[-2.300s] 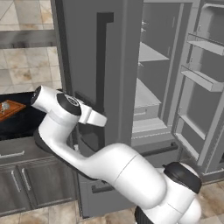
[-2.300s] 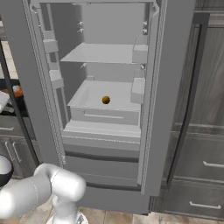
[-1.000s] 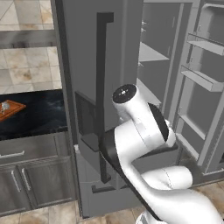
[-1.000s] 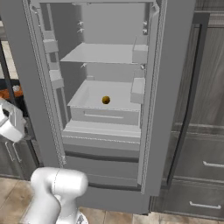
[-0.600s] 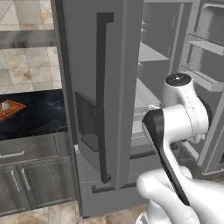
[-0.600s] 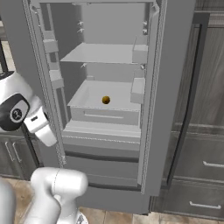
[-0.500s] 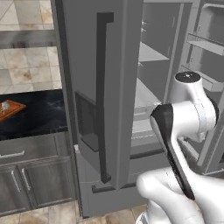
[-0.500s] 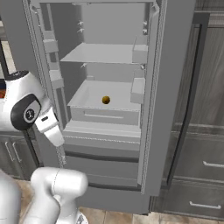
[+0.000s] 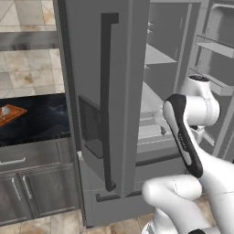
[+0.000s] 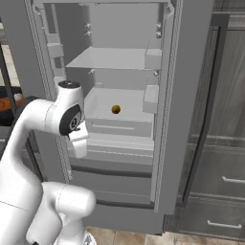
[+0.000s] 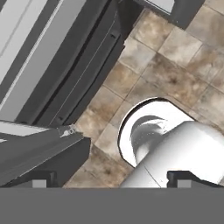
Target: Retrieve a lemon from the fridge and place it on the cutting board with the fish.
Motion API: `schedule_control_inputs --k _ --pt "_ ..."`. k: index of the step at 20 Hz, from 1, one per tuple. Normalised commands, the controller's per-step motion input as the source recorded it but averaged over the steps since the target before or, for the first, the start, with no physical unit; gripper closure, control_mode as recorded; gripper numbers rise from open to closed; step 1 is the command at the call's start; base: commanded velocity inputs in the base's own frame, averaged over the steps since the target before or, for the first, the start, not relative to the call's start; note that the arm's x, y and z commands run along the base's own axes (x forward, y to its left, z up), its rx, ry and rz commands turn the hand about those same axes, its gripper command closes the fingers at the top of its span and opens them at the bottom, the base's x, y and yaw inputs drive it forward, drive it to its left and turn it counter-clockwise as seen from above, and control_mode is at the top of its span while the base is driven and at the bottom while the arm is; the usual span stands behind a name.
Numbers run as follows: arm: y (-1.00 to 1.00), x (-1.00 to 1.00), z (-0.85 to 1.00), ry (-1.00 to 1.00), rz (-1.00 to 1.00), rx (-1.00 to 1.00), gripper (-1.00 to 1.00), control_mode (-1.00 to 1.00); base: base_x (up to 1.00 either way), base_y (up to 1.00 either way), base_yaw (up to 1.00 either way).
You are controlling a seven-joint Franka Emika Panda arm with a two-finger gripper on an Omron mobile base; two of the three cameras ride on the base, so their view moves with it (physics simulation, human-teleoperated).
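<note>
The fridge [image 10: 191, 95] stands open, a tall slab of flat matte grey with a long dark bar handle [image 9: 109, 105] on its open left door and pale, smooth shelves inside. In the open upper drawer sits the lemon [image 10: 115, 109], a small round dull-yellow ball, alone and well apart from the arm. The glossy white arm bends in front of the lower shelves, hand pointed down; the gripper [image 11: 109, 177] looks at mottled brown stone floor tiles, its two dark square fingertips set wide apart with nothing between them. Off to the left, on the black speckled counter [image 9: 41, 121], lies the orange-brown wooden cutting board [image 9: 10, 114] with the pale fish [image 9: 5, 110] on it.
</note>
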Motion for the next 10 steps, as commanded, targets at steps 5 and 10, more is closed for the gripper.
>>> schedule_control_inputs --k 5,10 --pt "0.12 0.68 -0.19 0.16 0.00 0.26 -1.00 -1.00 0.00 0.00 0.00" --pt "0.25 0.66 -0.02 0.06 0.00 0.26 -1.00 -1.00 0.00 0.00 0.00"
